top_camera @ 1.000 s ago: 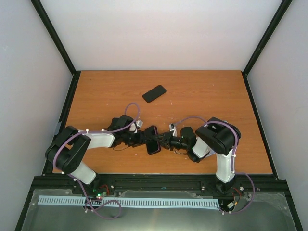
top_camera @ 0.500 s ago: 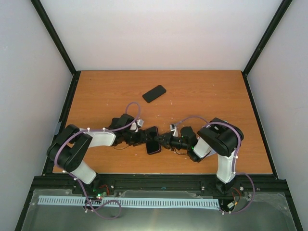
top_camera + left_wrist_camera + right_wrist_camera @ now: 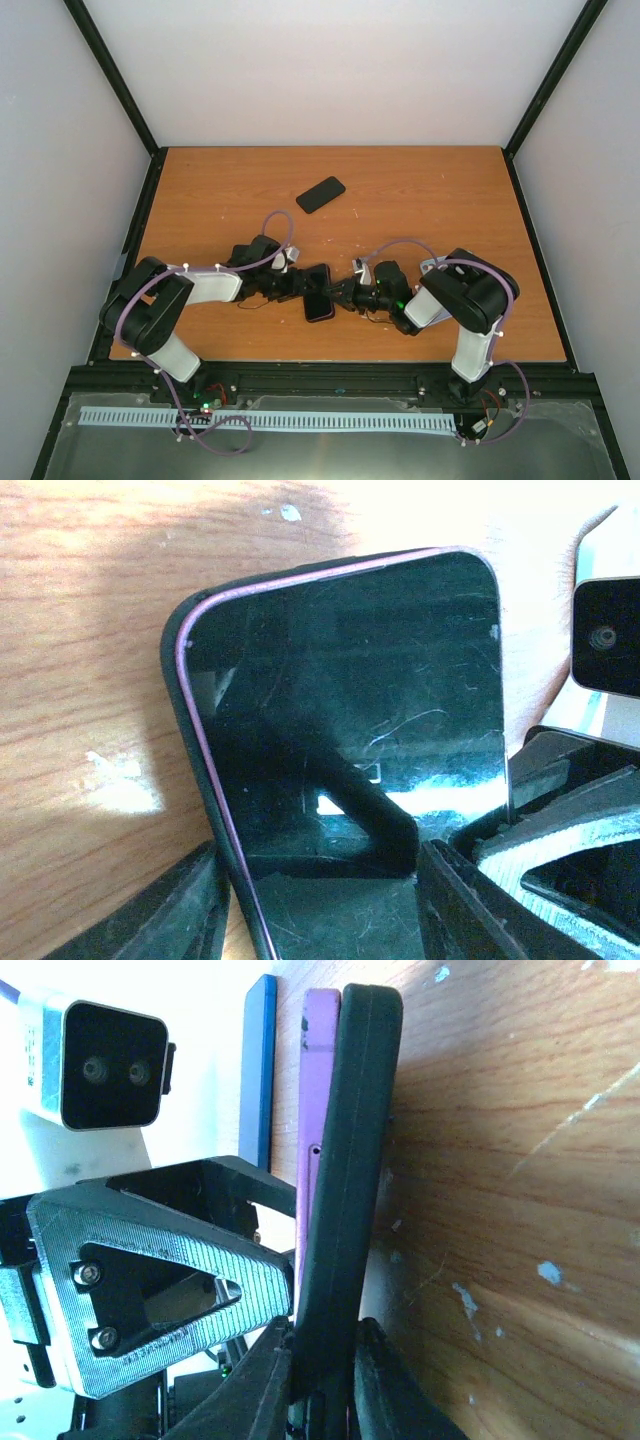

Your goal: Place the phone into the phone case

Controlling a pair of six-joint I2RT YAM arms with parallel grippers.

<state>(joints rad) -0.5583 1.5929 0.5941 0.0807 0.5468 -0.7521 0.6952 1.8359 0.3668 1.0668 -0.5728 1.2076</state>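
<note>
Phone (image 3: 360, 680), half-seated in the case (image 3: 350, 1110) — the left gripper (image 3: 320, 890) clasping both with jaws half-wide, the right gripper (image 3: 322, 1370) nipped tight on the case rim — may pop out if pressed unevenly.

White arms (image 3: 212, 289), black joints (image 3: 150, 318), lilac cables (image 3: 278, 222), ribbed grey triangular finger (image 3: 150, 1270) on left hand (image 3: 303, 287).

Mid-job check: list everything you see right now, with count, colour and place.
phone: 1, black glass with a purple rim, between both grippers at the table's near middle, partly in the case
case: 1, black, around one long edge of the phone
flat black rectangle: 1, lying alone farther back; phone or case, cannot tell
table: 1, orange-brown wood
left gripper: 1, black, fingers either side of the phone
right gripper: 1, black, pinching the case edge
</note>
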